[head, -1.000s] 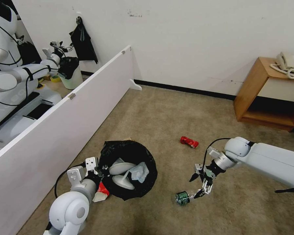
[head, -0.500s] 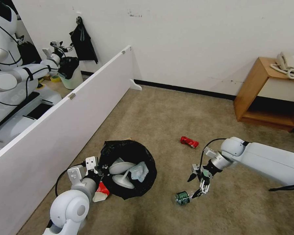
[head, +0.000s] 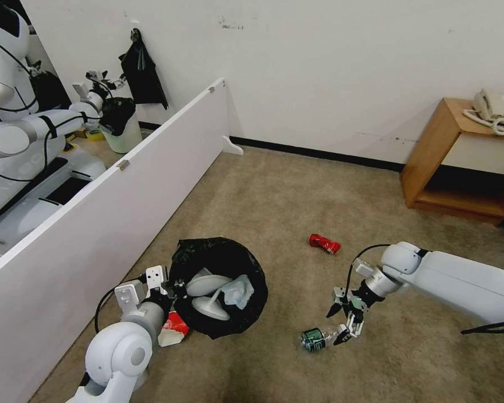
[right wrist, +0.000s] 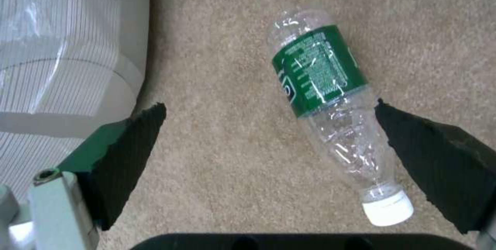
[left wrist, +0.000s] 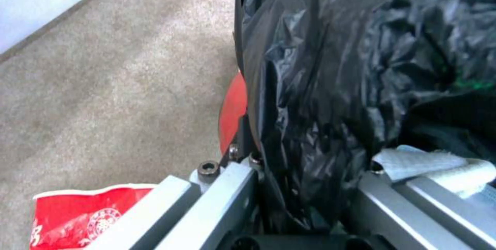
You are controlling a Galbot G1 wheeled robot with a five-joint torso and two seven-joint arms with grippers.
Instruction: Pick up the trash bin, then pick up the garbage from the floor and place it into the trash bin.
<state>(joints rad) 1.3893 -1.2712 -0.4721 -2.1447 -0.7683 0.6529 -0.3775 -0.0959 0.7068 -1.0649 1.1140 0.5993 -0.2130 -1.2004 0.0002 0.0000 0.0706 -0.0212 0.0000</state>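
The trash bin (head: pixel 218 322), red with a crinkly black liner, is tilted just off the carpet. My left gripper (head: pixel 171 289) is shut on its rim. In the left wrist view the liner (left wrist: pixel 320 99) is clamped between the fingers, with the red body (left wrist: pixel 232 114) beside it. White slippers (head: pixel 207 286) and a light blue cloth (head: pixel 238 292) lie inside. A red-white wrapper lies on the floor by the bin. A green-labelled clear bottle (head: pixel 315 339) (right wrist: pixel 320 87) lies on the carpet. My right gripper (head: pixel 340 324) (right wrist: pixel 269 108) hangs open just over it, one pad (right wrist: pixel 434 153) near its neck. A red can (head: pixel 324 243) lies farther back.
A long white partition board (head: pixel 123 184) runs along the left. Behind it stand another robot (head: pixel 17 129) and a white bin (head: pixel 120 131). A wooden side table (head: pixel 459 162) with a phone stands at the right wall. Open carpet lies between the bin and the can.
My right gripper has dropped lower and closer to the bottle, still open. The left arm and the bin have shifted only slightly.
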